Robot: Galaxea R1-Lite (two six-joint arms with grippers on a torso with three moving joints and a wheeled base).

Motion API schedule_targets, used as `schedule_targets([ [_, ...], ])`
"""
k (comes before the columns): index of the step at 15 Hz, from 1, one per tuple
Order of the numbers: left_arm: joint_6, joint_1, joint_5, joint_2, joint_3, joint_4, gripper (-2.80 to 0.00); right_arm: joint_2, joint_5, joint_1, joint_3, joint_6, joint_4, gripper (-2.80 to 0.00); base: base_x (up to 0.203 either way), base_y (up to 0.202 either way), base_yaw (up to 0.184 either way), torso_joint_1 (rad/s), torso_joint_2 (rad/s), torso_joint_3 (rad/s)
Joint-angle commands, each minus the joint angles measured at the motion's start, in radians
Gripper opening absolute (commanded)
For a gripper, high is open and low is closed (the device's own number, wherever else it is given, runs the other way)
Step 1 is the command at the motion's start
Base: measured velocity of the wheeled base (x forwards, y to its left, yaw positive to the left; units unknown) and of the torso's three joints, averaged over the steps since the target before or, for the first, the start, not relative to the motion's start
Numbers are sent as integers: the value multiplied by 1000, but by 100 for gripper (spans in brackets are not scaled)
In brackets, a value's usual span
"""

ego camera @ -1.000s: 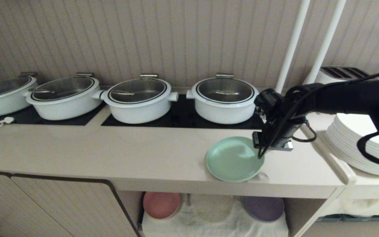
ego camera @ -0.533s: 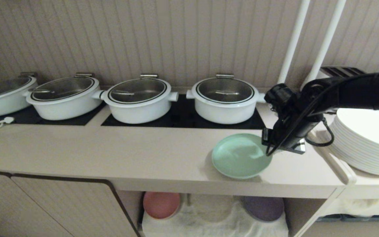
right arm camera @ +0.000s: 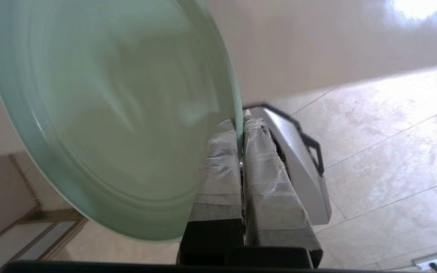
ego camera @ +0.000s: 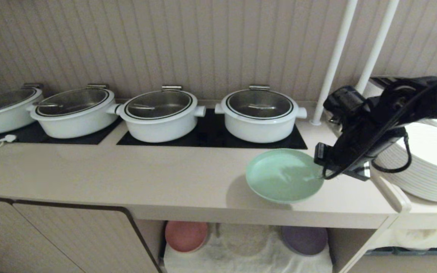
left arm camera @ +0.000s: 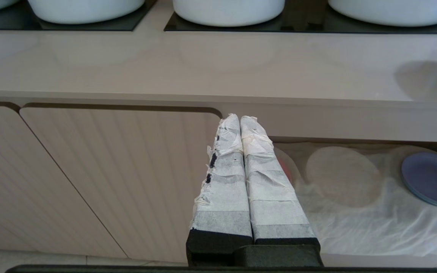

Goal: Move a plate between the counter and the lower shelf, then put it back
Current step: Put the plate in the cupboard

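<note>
A: Where is the mint-green plate (ego camera: 283, 175)?

B: Lifted off the desk (ego camera: 127, 170), near its right end and close to the front edge, with a soft round shadow on the beige top beneath it. It is a round glossy disc with a low raised rim, tilted a little.

A: What has hold of it?

B: The right pincer (ego camera: 321, 171). Its two fingers (right arm camera: 218, 167), wrapped in crinkled whitish tape, are pressed together on the plate's right rim, one on each face of it. The black arm reaches in from the right.

A: And the left pincer (left arm camera: 239, 119)?

B: Closed on nothing, its taped fingers touching along their length, hanging low in front of the ribbed cabinet door (left arm camera: 101, 178).

A: What else sits on the desk?

B: Four glossy white pots (ego camera: 259, 113) with glass lids in steel rings, in a row along the back edge on black inset hob panels (ego camera: 211, 134). Past the right end a stack of white plates (ego camera: 427, 167) stands on a side ledge, by two white poles (ego camera: 336, 57).

A: And the lower shelf (ego camera: 247, 246)?

B: A recess under the desk's right part, its floor draped in a wrinkled white cloth with round dimples. A pink plate (ego camera: 186, 236) lies at its left side, a purple plate (ego camera: 304, 239) at its right, and the dimple between them is bare.
</note>
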Motion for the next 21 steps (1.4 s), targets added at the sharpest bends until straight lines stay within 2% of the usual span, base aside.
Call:
schedule_targets([
  [1,0,0,0,0,0,0,-280,-85,8,1,55,6,3,-280,0,0,0,0,0,0],
  [4,0,0,0,0,0,0,-280,-171,14,1,126,55,5,-280,0,0,0,0,0,0],
  [9,0,0,0,0,0,0,-280,-340,5,2,244,58,8,-280,0,0,0,0,0,0],
  [18,0,0,0,0,0,0,-280,-596,-131,-3,531,61,74,-280,0,0,0,0,0,0],
  [19,0,0,0,0,0,0,-280,-611,-145,-3,560,76,74,-280,0,0,0,0,0,0],
  [21,0,0,0,0,0,0,-280,-630,-157,-3,609,158,75,-280,0,0,0,0,0,0],
])
